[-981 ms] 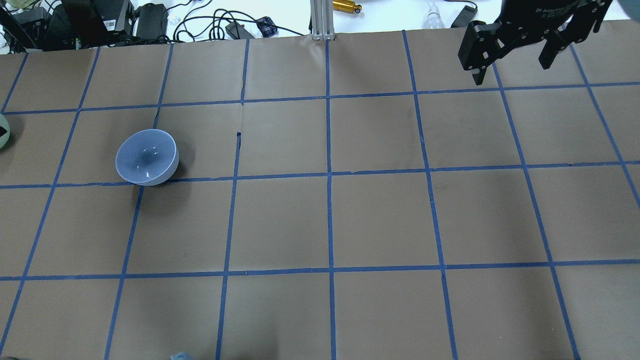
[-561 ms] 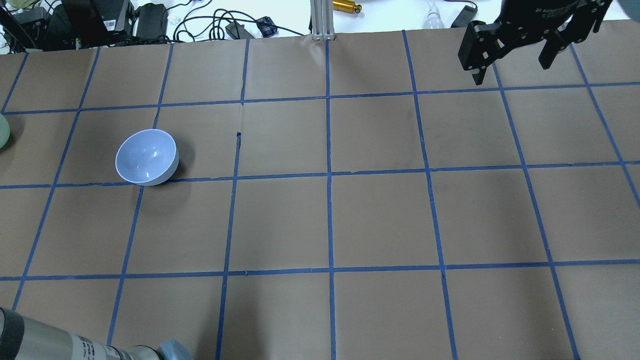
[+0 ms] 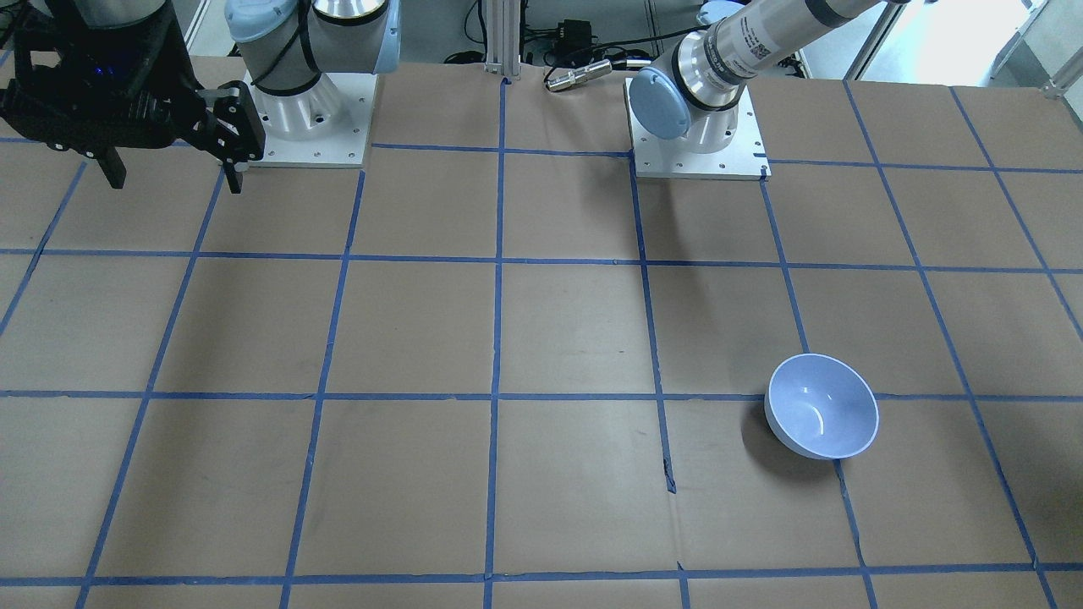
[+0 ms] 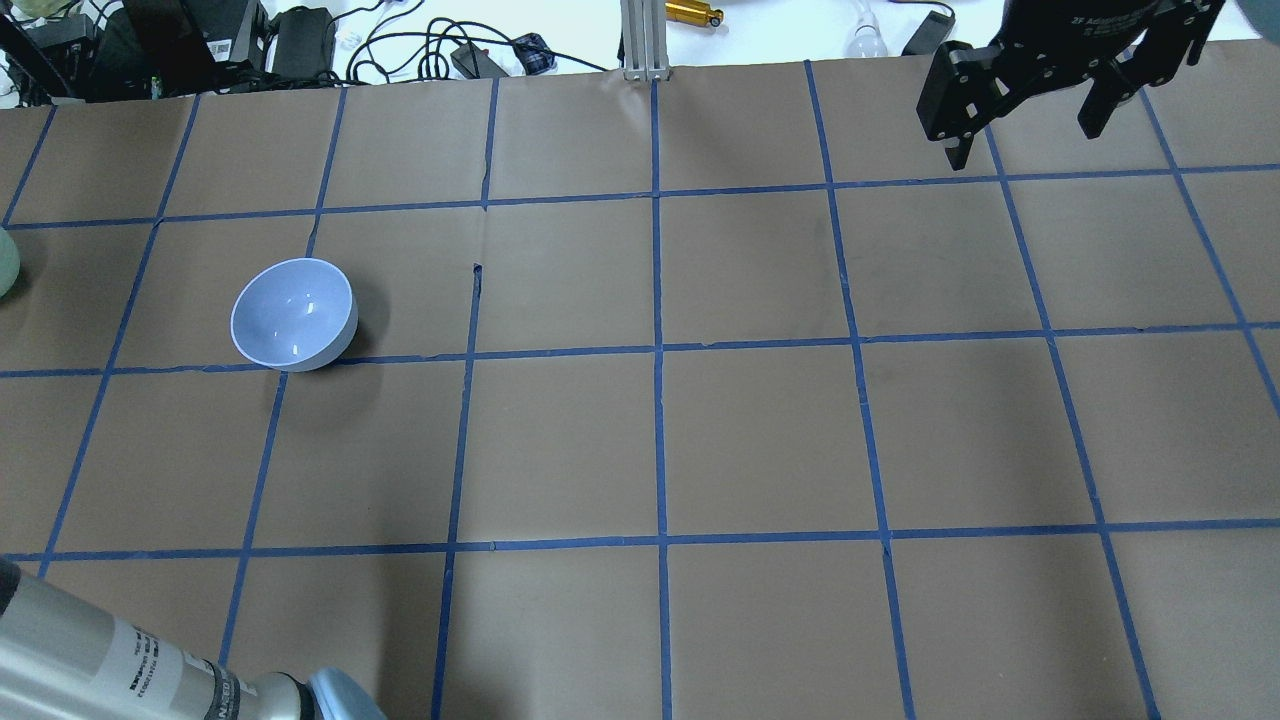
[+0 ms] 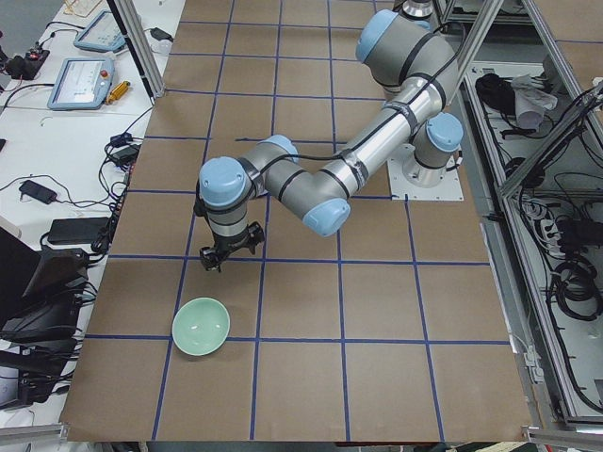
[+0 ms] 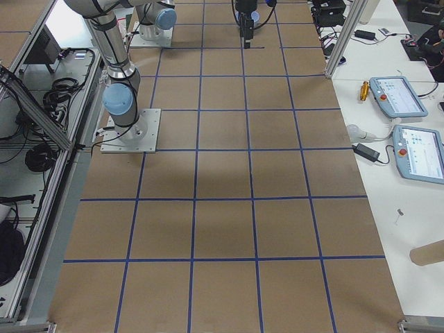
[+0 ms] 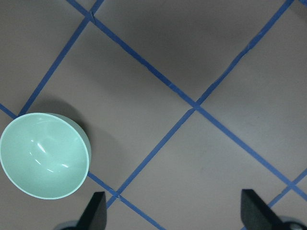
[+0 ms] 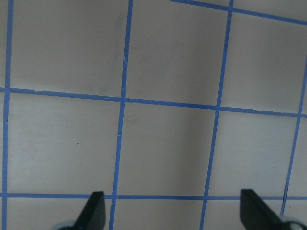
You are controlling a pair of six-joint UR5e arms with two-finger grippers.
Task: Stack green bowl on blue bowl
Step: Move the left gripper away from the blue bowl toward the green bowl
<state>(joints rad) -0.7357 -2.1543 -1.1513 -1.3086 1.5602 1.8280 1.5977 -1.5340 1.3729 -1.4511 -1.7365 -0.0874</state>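
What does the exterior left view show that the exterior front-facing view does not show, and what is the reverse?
Only the exterior left view shows the green bowl, upright on the table, and the left tool near it, not touching it. Only the front-facing view shows the blue bowl and the right tool, open and holding nothing. Both show the brown, blue-taped table and the left arm's base.

On the table (image 4: 760,440), the green bowl (image 5: 201,327) sits at the left edge, the blue bowl (image 4: 294,314) well apart to its right.
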